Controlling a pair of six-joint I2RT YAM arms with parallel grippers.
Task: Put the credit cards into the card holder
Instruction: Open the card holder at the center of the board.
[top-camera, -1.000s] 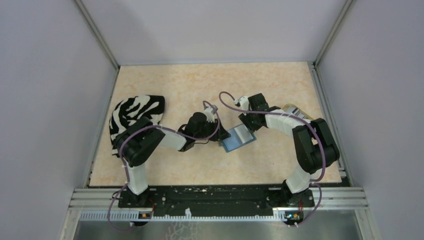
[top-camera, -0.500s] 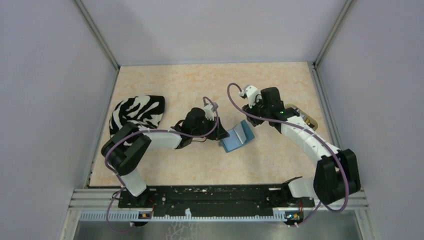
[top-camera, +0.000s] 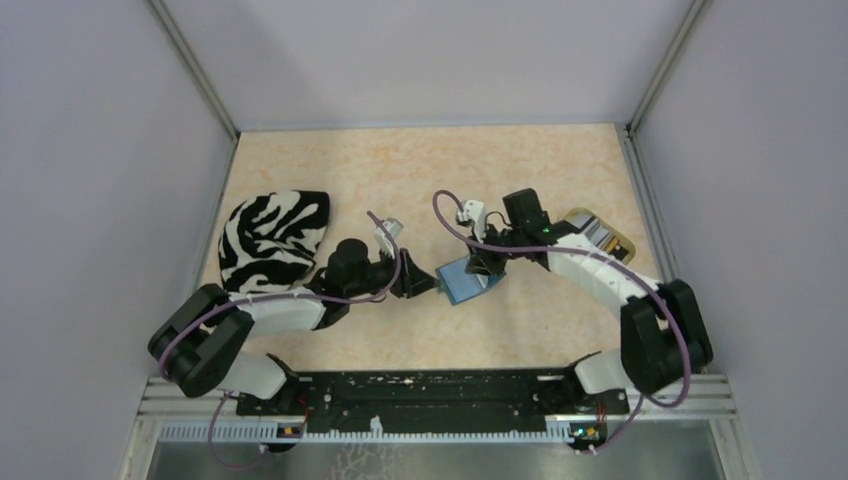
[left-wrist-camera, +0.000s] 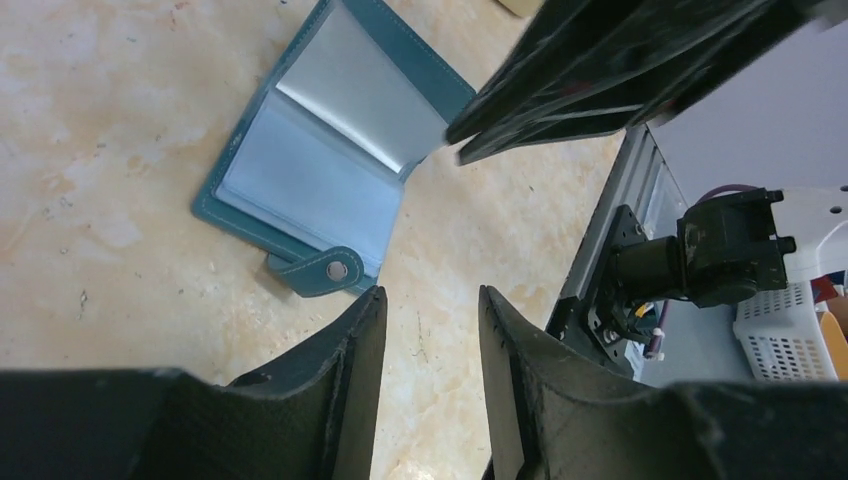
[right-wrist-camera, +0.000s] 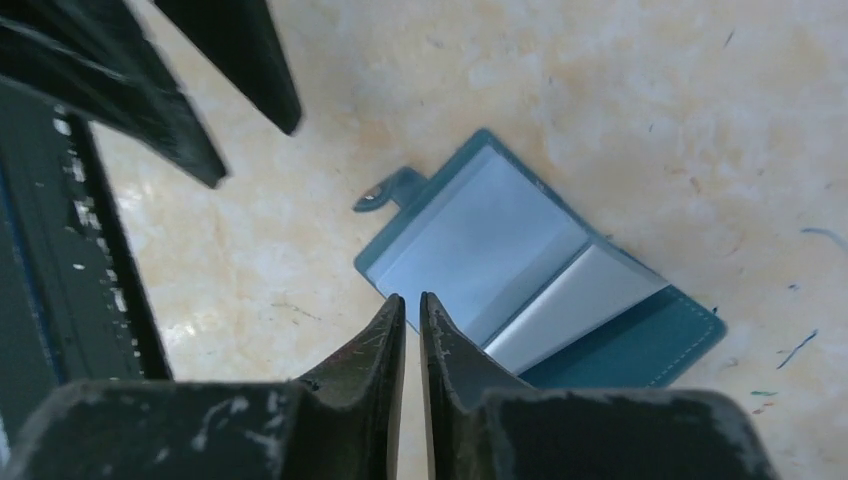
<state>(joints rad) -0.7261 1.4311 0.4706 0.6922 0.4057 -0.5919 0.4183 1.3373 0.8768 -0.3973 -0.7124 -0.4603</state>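
The holder lay open at table centre, sleeves up. The left gripper sat at its 9 o'clock, fingers apart and empty. The right gripper hung over its 1 o'clock edge, fingers nearly together, nothing seen between. Light and floppy, it would likely slide; best pinned by one cover edge

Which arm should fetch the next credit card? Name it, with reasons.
Right. The credit cards lie far right, on its side. The left end effector, open, sits across the card holder from them and could steady it instead.
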